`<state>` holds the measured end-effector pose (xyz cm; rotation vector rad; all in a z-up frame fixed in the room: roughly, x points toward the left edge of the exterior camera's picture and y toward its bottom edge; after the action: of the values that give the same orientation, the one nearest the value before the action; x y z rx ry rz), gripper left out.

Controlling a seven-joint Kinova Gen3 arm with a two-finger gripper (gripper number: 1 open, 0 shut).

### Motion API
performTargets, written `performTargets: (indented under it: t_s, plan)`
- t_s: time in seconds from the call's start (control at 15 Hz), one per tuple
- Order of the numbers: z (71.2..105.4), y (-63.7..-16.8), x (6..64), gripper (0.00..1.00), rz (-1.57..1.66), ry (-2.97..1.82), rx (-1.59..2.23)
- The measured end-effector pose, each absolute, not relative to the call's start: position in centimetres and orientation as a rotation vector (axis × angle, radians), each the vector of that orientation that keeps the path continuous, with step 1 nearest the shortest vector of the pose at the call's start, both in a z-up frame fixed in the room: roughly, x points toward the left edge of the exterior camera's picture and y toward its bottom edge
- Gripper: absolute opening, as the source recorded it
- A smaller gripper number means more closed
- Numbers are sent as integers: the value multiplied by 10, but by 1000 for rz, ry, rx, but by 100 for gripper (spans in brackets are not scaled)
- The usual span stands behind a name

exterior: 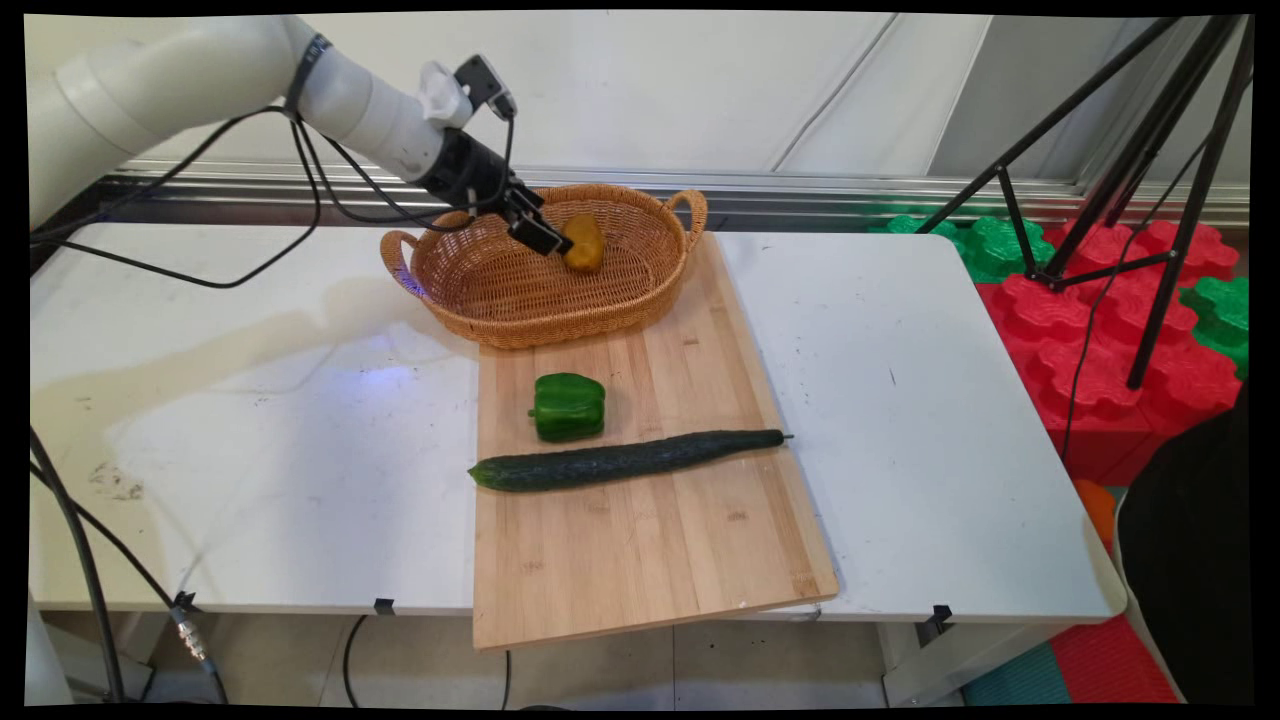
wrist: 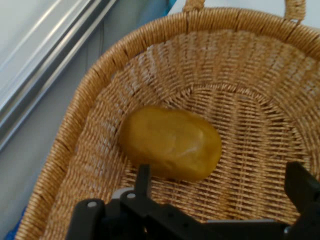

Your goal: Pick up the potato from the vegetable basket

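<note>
While the arm reaches in from the upper left of the main view, its black gripper hangs over the inside of a woven basket.
Potato: a yellow-brown potato lies inside the basket, toward its far right part, above the middle of the frame. In the hand view the potato sits on the woven floor close to the curved wall, in the centre of the picture.
Gripper: in the hand view the two fingers stand spread wide, one at lower centre and one at the lower right edge, with the potato just beyond them and nothing between them. In the main view the fingertips are just left of the potato; whether they touch it cannot be told.
Basket: oval, tan wicker, with a handle at each end; it rests on the far end of a wooden cutting board.
Board: pale wood, running from the basket down to the table's near edge at lower centre, where it overhangs.
Green pepper: a green bell pepper sits on the board below the basket.
Cucumber: a long dark cucumber lies across the board just below the pepper.
Table: white table under everything.
Surroundings: black tripod legs at upper right, over red and green foam blocks.
</note>
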<state>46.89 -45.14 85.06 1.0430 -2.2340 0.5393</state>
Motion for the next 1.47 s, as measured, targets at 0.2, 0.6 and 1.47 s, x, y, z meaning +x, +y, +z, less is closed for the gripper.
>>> performTargets:
  t_s: [0.2,0.6,1.47]
  plan:
    - [840,-460,465,100,522,-2232,1081]
    - [821,-477,458,100,497,-2219,1152]
    - [792,-507,443,100,487,-2209,1227]
